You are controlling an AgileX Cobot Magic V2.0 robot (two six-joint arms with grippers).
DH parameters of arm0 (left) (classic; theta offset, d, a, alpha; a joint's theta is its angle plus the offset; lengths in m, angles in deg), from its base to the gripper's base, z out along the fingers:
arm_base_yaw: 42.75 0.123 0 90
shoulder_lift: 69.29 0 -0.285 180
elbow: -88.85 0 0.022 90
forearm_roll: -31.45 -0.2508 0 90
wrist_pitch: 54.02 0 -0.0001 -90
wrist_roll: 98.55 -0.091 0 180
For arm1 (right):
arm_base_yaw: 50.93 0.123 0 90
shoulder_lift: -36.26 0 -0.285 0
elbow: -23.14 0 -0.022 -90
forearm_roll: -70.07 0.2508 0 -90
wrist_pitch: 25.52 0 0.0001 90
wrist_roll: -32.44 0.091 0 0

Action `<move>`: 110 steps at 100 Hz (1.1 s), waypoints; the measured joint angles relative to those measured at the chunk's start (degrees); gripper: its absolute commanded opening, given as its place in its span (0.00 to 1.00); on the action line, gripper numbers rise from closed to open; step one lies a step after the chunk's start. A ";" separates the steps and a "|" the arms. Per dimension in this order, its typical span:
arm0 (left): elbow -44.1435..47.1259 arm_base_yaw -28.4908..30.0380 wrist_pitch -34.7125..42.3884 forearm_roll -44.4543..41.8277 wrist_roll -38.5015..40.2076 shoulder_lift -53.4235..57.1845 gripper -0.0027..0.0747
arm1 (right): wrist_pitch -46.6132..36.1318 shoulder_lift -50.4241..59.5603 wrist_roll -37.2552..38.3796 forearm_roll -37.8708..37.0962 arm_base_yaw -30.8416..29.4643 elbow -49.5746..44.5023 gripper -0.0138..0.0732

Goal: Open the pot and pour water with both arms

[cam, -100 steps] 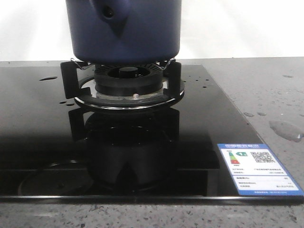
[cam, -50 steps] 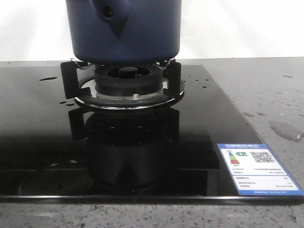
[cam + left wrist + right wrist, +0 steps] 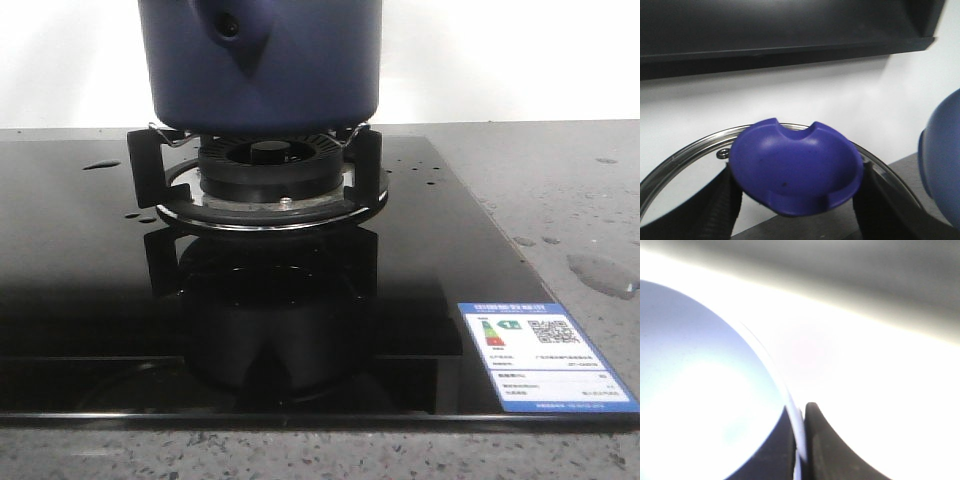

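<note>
The dark navy pot (image 3: 262, 65) stands on the burner stand (image 3: 255, 185), its tapered stub with a round hole (image 3: 229, 25) facing me; its top is out of view. Neither gripper shows in the front view. My left gripper (image 3: 797, 197) is shut on the blue knob (image 3: 795, 167) of a glass lid with a metal rim (image 3: 685, 152), held in the air. My right gripper (image 3: 801, 440) is shut on the thin rim of a pale-blue round bowl (image 3: 700, 390). Water shows as a puddle (image 3: 600, 272) and drops on the grey counter.
A black glass cooktop (image 3: 90, 280) carries the burner, a few drops (image 3: 100, 164) and an energy label (image 3: 545, 355) at its front right. A rounded blue surface (image 3: 942, 165) sits at the edge of the left wrist view. A dark shelf (image 3: 790, 30) hangs above the white wall.
The pot and burner have not moved. A faint round reflection at the cooktop's front left has faded.
</note>
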 measured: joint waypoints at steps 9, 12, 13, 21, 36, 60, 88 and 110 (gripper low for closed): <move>-0.11 -2.25 -0.63 0.09 0.00 0.00 0.49 | 16.18 0.25 5.29 0.44 -6.07 4.45 0.11; -0.11 -3.07 -0.77 0.09 0.00 0.00 0.49 | 20.77 0.25 7.21 0.31 -8.12 5.46 0.11; -0.11 -3.24 -0.87 0.09 0.00 0.00 0.49 | 21.86 0.25 8.13 0.14 -8.63 5.85 0.11; -0.11 -5.12 -1.26 0.09 0.00 0.00 0.49 | 34.24 0.25 12.91 -1.82 -14.69 6.87 0.11; -0.11 -8.18 -1.26 0.09 0.00 0.00 0.49 | 49.52 -0.67 17.68 -5.73 -23.56 5.33 0.11; -0.11 -9.95 -1.48 0.09 0.00 0.00 0.49 | 51.15 -1.83 18.31 -6.43 -28.81 -4.79 0.11; -0.11 -9.95 -1.48 0.09 0.00 0.00 0.49 | 46.86 -1.83 18.20 -7.45 -29.05 -11.28 0.11; -0.11 -9.95 -1.48 0.09 0.00 0.00 0.49 | 44.93 -1.83 18.20 -7.79 -29.05 -12.36 0.11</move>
